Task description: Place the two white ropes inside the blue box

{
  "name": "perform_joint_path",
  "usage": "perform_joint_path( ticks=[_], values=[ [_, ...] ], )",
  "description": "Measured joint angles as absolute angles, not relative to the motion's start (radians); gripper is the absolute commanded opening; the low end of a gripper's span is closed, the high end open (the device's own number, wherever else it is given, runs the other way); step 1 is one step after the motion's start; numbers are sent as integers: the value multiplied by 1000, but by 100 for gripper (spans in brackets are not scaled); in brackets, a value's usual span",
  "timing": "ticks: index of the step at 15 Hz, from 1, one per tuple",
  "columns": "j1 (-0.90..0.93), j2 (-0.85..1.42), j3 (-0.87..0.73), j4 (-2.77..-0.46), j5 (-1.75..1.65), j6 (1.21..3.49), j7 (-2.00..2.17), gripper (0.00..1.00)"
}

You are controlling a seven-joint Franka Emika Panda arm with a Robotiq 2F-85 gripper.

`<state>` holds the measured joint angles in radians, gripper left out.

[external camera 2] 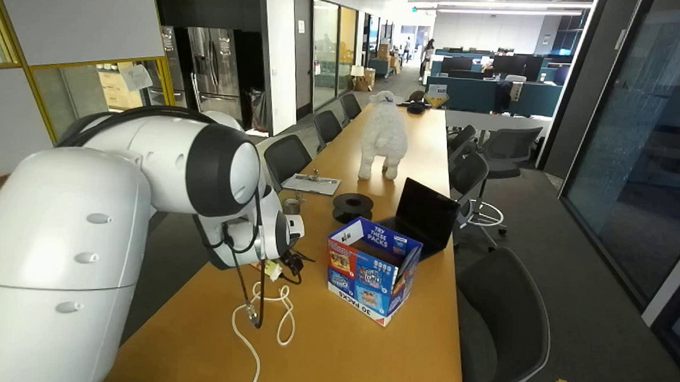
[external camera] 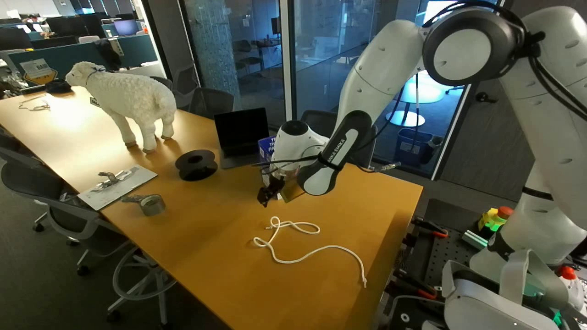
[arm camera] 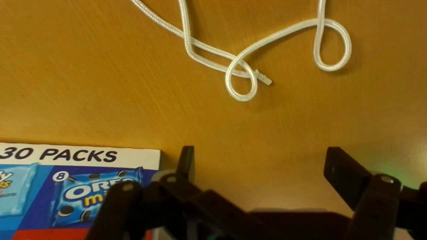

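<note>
Robotiq gripper [arm camera: 260, 161], one, black, foremost in the wrist view. Step in hand, by judgement: approach to a grasp, boxing not yet done. White braided rope [arm camera: 243, 97], one, slack on the wood-grain table [external camera: 215, 247], near the gripper, with small loops and crossings, one end showing beside a loop. Blue "30 PACKS" snack carton [external camera 2: 365, 275], one, mouth upward, on the same table, near the rope but apart from it. Second rope: not identified; carton floor hidden, so whether it lies inside is not established. Next move called for, by estimate: travel over the rope until a strand or crossing sits between the jaws, descend to the table, close, lift clear and carry across the carton wall; rope looks limp and longer than the carton, so a tail may trail over the rim unless fed in. Gripper condition: jaws spread wide, bare table seen between them, nothing held. Rope lies beyond the jaws in the wrist view, uncaught. One jaw overlaps the carton's corner there, yet in an exterior view a gap separates gripper and carton; no contact seen.
</note>
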<state>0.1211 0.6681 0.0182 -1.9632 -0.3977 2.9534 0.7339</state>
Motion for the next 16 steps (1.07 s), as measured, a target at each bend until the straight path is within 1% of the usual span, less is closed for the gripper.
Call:
perform_joint_path(
  ticks=[3,8,12,14,16],
  values=[
    [89,711,57,-1975,-350,2990,520,100],
    [76,735,155,-1978,-239,2962,183,100],
    [81,714,224,-1977,-214,2819,0,100],
    [104,695,220,-1979,-215,2721,-55,100],
    [155,677,184,-1981,-244,2640,-71,100]
  ],
)
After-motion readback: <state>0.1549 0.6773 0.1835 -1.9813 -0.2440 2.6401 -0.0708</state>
